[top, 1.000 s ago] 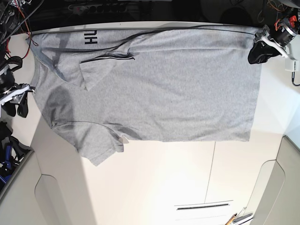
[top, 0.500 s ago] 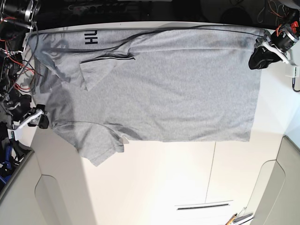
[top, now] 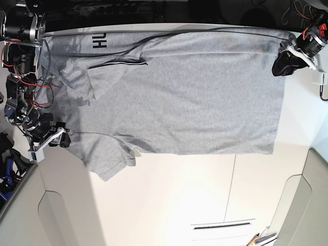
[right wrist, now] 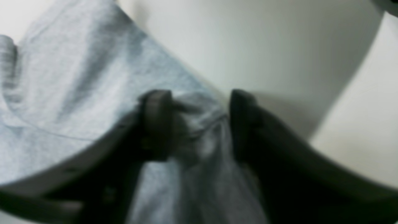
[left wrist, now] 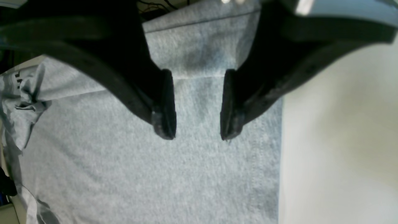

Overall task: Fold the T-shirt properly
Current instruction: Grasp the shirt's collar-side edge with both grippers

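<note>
Right wrist view was the closest look: the right gripper (right wrist: pixel 199 124) had its two dark fingers apart, with a bunched fold of the grey T-shirt (right wrist: pixel 62 93) sitting between them. One finger (right wrist: pixel 157 124) pressed against the cloth; the other stood just beside the bunch, so I could not tell whether it had a real hold or was only loosely around it. The picture there was blurred. Pale table (right wrist: pixel 279 46) showed beyond the cloth's edge.

In the left wrist view, the left gripper (left wrist: pixel 197 118) hung over the shirt (left wrist: pixel 155 174) near its straight hem edge, jaws spread and nothing between them, the fabric flat below.

From the base view, the shirt (top: pixel 195 97) lay spread across the far half of the white table (top: pixel 179 205), mostly flat, one sleeve (top: pixel 110 161) sticking out toward the near side and another folded over onto the body. Black lettering (top: pixel 99 40) showed near the far edge. The right gripper (top: pixel 57 141) was at the shirt's shoulder edge, the left gripper (top: pixel 285 61) at the opposite corner.
</note>
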Robot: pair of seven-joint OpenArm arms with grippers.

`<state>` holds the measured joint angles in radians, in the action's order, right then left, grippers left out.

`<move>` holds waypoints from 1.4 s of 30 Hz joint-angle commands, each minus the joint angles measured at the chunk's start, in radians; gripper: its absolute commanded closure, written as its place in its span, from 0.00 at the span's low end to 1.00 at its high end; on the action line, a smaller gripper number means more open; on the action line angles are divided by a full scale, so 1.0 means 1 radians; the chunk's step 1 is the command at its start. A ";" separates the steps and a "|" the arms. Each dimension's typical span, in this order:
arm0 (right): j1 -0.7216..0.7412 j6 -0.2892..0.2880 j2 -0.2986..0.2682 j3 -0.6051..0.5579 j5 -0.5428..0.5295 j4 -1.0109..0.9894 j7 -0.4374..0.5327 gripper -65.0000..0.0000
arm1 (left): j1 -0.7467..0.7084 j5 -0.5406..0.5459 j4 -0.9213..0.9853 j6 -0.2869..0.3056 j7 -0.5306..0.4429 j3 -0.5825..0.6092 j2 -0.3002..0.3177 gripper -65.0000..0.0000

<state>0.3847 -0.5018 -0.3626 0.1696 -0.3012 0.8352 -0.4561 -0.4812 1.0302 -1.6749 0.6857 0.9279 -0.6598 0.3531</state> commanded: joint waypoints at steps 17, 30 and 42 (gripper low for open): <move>0.000 0.000 -0.002 -0.002 0.006 0.002 -0.010 1.00 | 0.246 -0.068 -0.011 0.003 -0.056 0.004 0.097 0.58; 0.000 0.000 0.000 -0.002 0.006 0.002 -0.011 1.00 | 0.705 -0.318 0.455 -0.098 -0.172 0.307 0.143 0.46; 0.000 0.000 0.000 -0.002 0.002 0.002 -0.011 1.00 | 1.017 -0.461 0.997 -0.099 -0.327 0.398 0.159 0.40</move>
<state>0.3744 -0.5087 -0.3519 0.1696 -0.3180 0.8337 -0.4347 0.5064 0.5545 -0.6628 0.5797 0.6189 -0.2607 0.4957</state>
